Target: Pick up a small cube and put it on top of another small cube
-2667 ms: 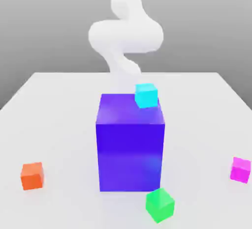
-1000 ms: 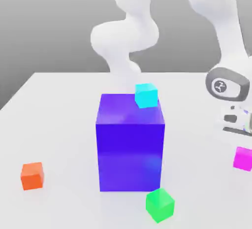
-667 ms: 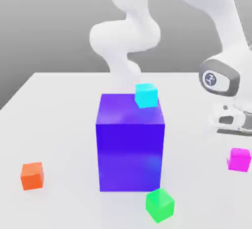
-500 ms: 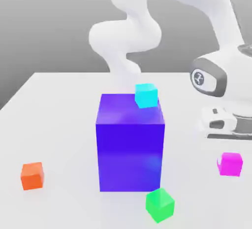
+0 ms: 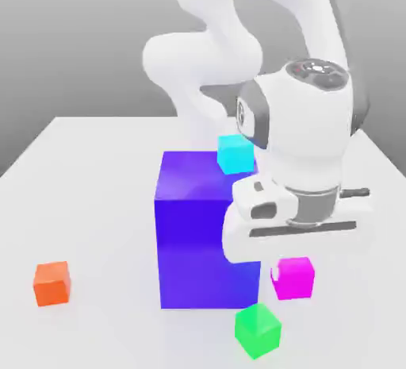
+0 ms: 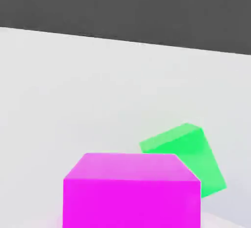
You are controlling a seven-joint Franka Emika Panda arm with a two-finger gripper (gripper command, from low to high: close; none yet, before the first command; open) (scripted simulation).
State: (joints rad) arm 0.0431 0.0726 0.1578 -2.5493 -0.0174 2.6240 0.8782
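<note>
While clamped in the gripper (image 5: 292,268), small cube (image 5: 294,277), unlabelled

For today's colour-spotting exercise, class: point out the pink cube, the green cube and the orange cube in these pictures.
pink cube (image 5: 294,278), exterior view, on its front face.
green cube (image 5: 258,331), exterior view, at the middle of its near faces.
orange cube (image 5: 51,284), exterior view, on its front face.

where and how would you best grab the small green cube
Take the green cube from straight above, fingers on two opposite flat side faces. It sits flat on the table but rotated, so turn the wrist to match; the blue-purple cube stands close behind it.
</note>
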